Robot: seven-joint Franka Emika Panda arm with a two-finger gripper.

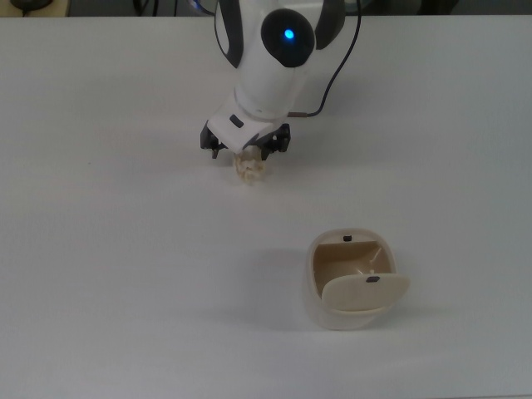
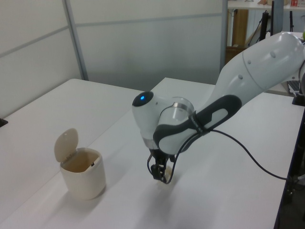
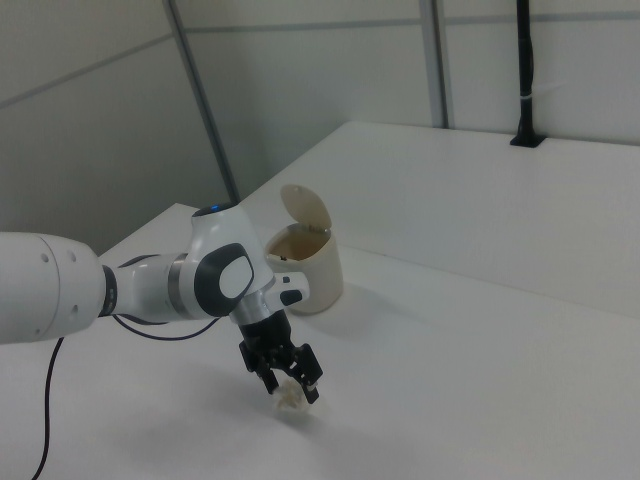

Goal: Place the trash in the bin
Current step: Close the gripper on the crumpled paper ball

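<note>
Off-white trash (image 1: 248,169) lies on the table, ungrasped. Gripper (image 1: 247,155) fingers stand apart, straddling it. Remaining: clamp, lift, carry to the open-lidded bin (image 1: 350,284).

The top view looks almost straight down on the white table (image 1: 125,274), with the arm's base beyond its upper edge. The left view looks down from off one table corner, facing wall panels, the bin (image 2: 82,172) at the left view's left. The right view looks from the opposite side, the bin (image 3: 305,255) behind the arm (image 3: 150,285). All three share the bin (image 1: 349,283) and the arm's (image 1: 270,71) lowered end.
</note>
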